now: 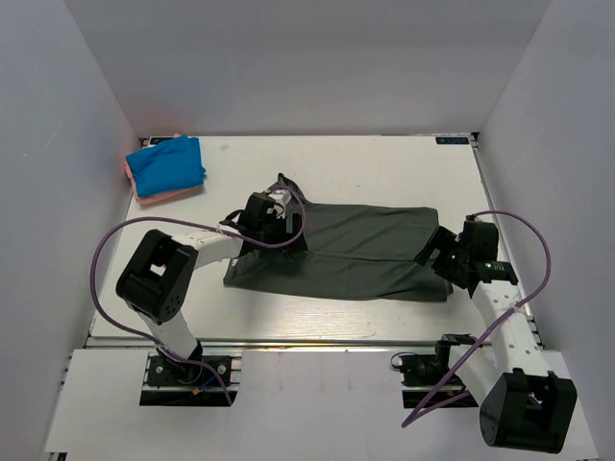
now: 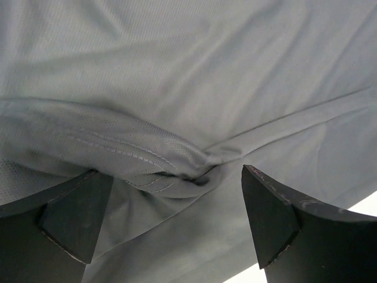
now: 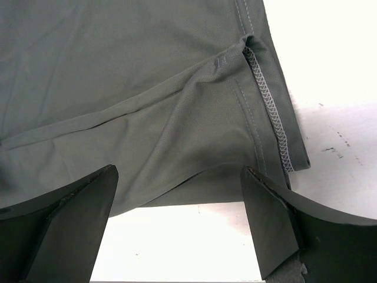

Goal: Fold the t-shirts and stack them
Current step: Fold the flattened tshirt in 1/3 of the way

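A white table seen from above, boxed in by pale walls at 9, 12 and 3 o'clock. A dark grey-green t-shirt lies across the middle as a long band running from 9 to 3 o'clock. A wide strip of bare table lies beyond it at 12 o'clock, a narrower strip at 6 o'clock before the table's near edge. In the far corner at 10 o'clock, well apart, a folded blue t-shirt sits on a folded salmon-pink t-shirt, close to the left wall.

The left gripper hangs over the band's 10 o'clock end, jaws spread wide, holding nothing. Its wrist camera shows a bunched, stitched fold of the cloth lying between the fingers.

The right gripper is at the band's 4 o'clock end, close to the table's right edge, jaws also wide apart and empty. Its wrist camera shows the stitched hem's corner just past the fingertips, with bare table at 3 and 6 o'clock.
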### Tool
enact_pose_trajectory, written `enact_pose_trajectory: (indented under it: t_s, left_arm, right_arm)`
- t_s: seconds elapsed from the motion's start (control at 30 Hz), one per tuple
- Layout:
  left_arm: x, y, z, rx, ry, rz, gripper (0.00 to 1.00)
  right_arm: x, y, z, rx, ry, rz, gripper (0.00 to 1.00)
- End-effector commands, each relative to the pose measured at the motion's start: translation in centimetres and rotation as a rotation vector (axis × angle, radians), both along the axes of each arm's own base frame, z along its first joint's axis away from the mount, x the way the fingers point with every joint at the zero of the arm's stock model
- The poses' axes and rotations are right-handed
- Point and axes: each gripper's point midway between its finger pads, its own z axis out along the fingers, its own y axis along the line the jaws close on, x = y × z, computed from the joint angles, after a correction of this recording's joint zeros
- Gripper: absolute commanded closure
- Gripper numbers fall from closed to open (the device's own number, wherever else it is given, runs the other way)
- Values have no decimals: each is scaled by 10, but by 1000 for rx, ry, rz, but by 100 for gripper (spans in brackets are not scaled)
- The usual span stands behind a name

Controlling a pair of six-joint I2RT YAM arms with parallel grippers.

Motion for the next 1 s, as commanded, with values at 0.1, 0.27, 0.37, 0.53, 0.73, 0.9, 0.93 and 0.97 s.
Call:
enact_pose_trajectory:
  t_s: [0.1,0.27,0.37,0.53,0.73,0.9,0.93,0.97]
  left_arm:
    - [38,-28,52,-121,-172,-13,0]
    - [52,-31,50,-84,-200,-29,0]
    - [61,-37,41,-75,-193,-52,0]
    - [68,-51,29,-98,-177,-97,0]
    - [81,-49,69,-113,-286,-71,0]
    - [80,-38,110,-96,-374,-52,0]
    - [76,-36,109,-91,-365,-52,0]
    - [71,-33,107,-80,-344,-53,0]
  right_arm:
    - [7,-5,24,-25,-72,-7,10]
    - [3,-7,23,-36,-67,-14,10]
    - [3,-9,23,-49,-64,-21,10]
    - [3,-12,23,-59,-62,-27,10]
    - [8,-6,26,-44,-66,11,10]
    - [10,1,23,-20,-78,48,10]
    - [10,1,23,-18,-78,49,10]
    - [9,1,22,-20,-74,54,10]
